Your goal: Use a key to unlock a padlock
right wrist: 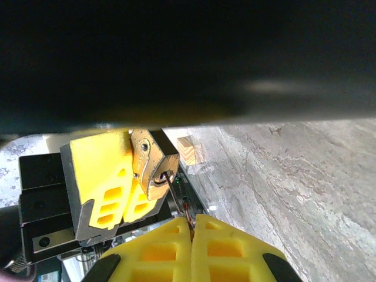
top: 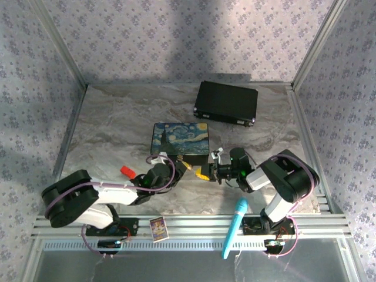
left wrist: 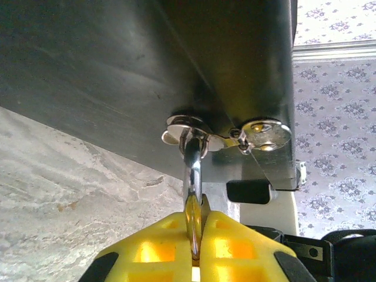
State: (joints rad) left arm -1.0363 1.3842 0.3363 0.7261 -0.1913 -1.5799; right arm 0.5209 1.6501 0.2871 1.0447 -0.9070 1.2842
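Note:
The padlock point(right wrist: 148, 161), a tiny brass-gold body, sticks out beside the left gripper's yellow fingers point(right wrist: 97, 176), its keyhole end turned toward the right wrist camera. In the left wrist view my left gripper point(left wrist: 198, 229) is shut on the thin silver shackle point(left wrist: 194, 170), which runs up to small silver rings point(left wrist: 187, 126). A thin dark key point(right wrist: 176, 197) reaches from the keyhole down to my right gripper point(right wrist: 192, 226), which is shut on its other end. Seen from above, the left gripper point(top: 187, 166) and right gripper point(top: 207, 174) meet tip to tip just in front of the painted tin point(top: 181, 138).
A black case point(top: 226, 103) lies at the back right. A small red block point(top: 127, 171) sits just behind the left forearm, and a tan wooden block point(right wrist: 189, 150) lies behind the padlock. A blue marker-like thing point(top: 235, 226) and a small card point(top: 158, 228) rest on the front rail.

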